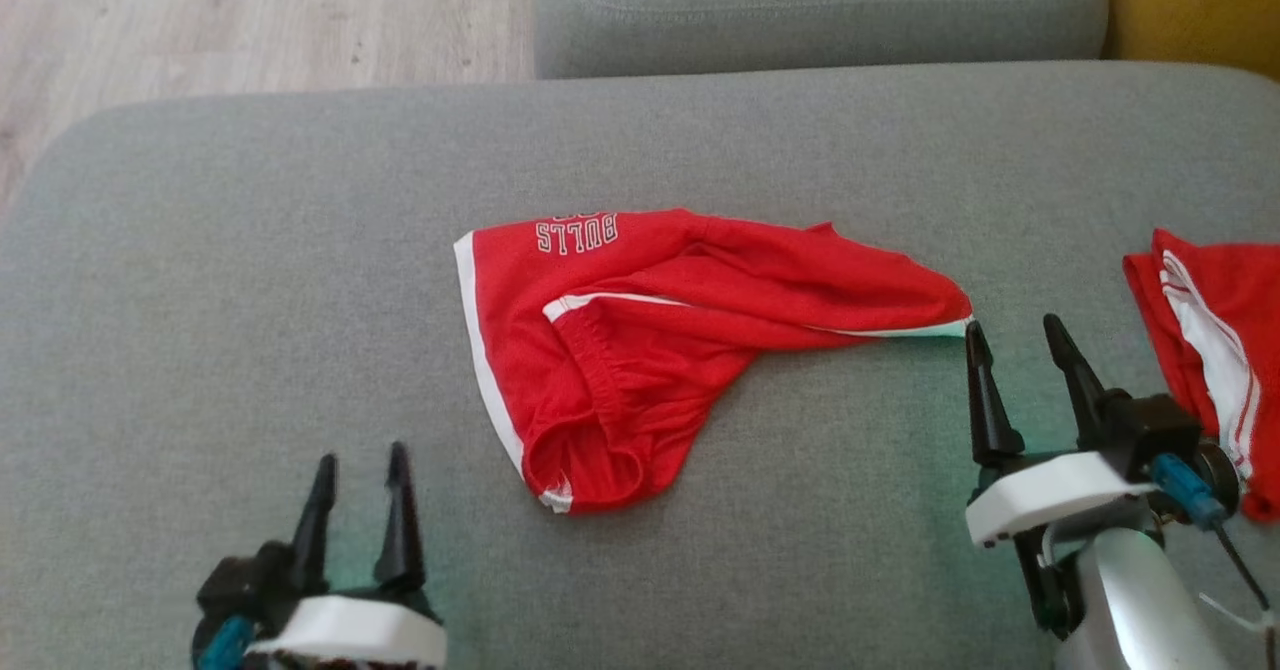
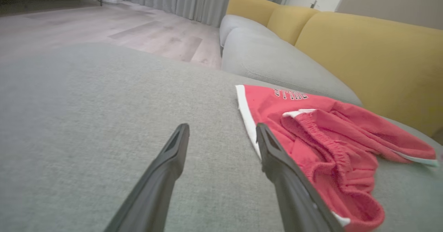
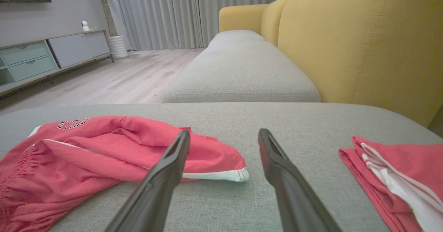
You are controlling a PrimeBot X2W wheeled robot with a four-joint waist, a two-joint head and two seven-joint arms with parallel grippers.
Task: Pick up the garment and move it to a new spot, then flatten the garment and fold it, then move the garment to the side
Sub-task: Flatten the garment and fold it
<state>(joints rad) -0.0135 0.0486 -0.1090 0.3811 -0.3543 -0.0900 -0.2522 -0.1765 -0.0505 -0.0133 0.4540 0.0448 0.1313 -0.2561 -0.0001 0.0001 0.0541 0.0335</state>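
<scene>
Shorts (image 1: pixel 640 350) crumpled, second garment (image 1: pixel 1240 280) cut off

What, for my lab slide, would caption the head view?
Crumpled red shorts on a grey cushion between the open left tool and right tool; another red garment at far right.

A grey seat cushion (image 1: pixel 250 250) spreads beneath and ahead of the right fingers (image 3: pixel 166 169). Just to the right of those fingers a folded red cloth with white stripes (image 3: pixel 408 169) lies on that cushion. Straight beyond the fingertips sits a second grey cushion (image 3: pixel 238 72), with a yellow backrest (image 3: pixel 363 45) along its right side. Far off to the fingers' left, a pale wood floor (image 3: pixel 121 76) runs to grey curtains (image 3: pixel 166 14), a white ribbed cylinder (image 3: pixel 118 46) and a low sideboard (image 3: pixel 41 59) bearing a small white device (image 3: pixel 84 25).
</scene>
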